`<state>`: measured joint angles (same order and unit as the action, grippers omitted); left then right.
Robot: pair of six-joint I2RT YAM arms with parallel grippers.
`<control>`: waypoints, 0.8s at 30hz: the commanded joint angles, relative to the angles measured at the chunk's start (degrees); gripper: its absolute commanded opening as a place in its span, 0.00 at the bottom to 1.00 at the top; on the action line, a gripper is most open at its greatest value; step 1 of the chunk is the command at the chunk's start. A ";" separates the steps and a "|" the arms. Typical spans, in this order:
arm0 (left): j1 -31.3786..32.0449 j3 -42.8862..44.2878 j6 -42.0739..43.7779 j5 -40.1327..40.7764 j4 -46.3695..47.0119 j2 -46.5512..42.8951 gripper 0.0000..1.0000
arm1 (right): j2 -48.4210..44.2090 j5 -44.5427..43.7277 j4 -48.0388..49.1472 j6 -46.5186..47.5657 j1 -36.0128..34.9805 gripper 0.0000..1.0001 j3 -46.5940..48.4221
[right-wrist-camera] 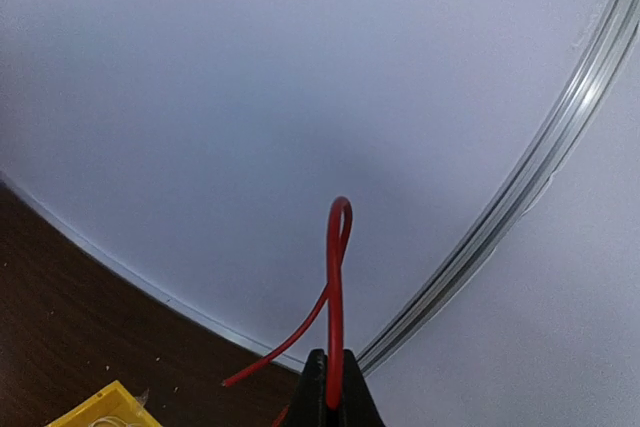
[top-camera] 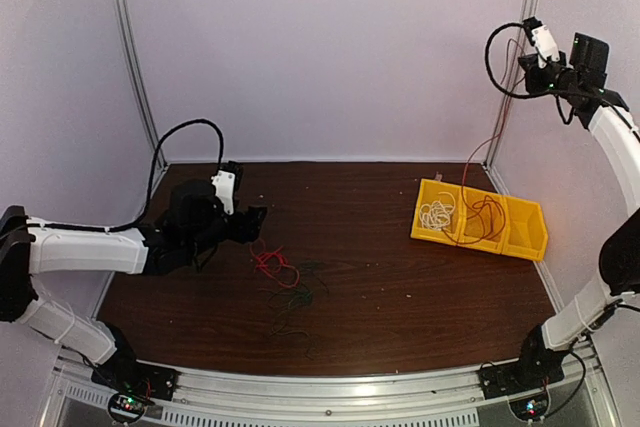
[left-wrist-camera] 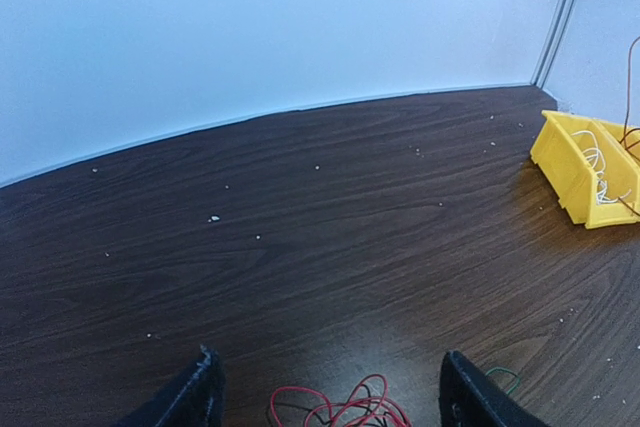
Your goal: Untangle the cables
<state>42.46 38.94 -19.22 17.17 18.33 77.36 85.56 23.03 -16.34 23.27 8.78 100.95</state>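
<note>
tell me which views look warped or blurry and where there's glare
top external: even, soft light, no hard shadows; the dark cable nearly vanishes against the dark table. left wrist: wide lens bows the wall edge, pale sheen on the table ahead of the left gripper, its fingers soft. right wrist: red cable in the right gripper fairly sharp, corner post curves.

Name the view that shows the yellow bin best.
Top external: the whole yellow bin shows, with a white cable coiled inside. The left wrist view cuts it off at the right edge; the right wrist view catches only a corner.
</note>
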 commanded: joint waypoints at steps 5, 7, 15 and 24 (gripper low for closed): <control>-0.38 -1.41 -1.02 0.00 2.56 0.51 0.75 | 0.40 6.34 -4.33 17.79 0.19 0.00 -17.19; -0.38 -1.94 -1.29 -0.01 2.83 0.59 0.75 | 0.40 5.44 -4.66 19.23 0.15 0.00 -20.83; -0.36 -2.80 -1.85 0.08 4.01 2.38 0.75 | 4.18 8.20 -7.09 17.81 0.19 0.00 -27.44; -0.40 -2.53 -1.87 -0.51 4.88 4.42 0.74 | 13.77 9.60 -10.02 13.74 0.45 0.00 -28.61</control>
<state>42.46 36.64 -20.71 16.88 19.70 81.34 96.99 32.14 -24.47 39.24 8.86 73.87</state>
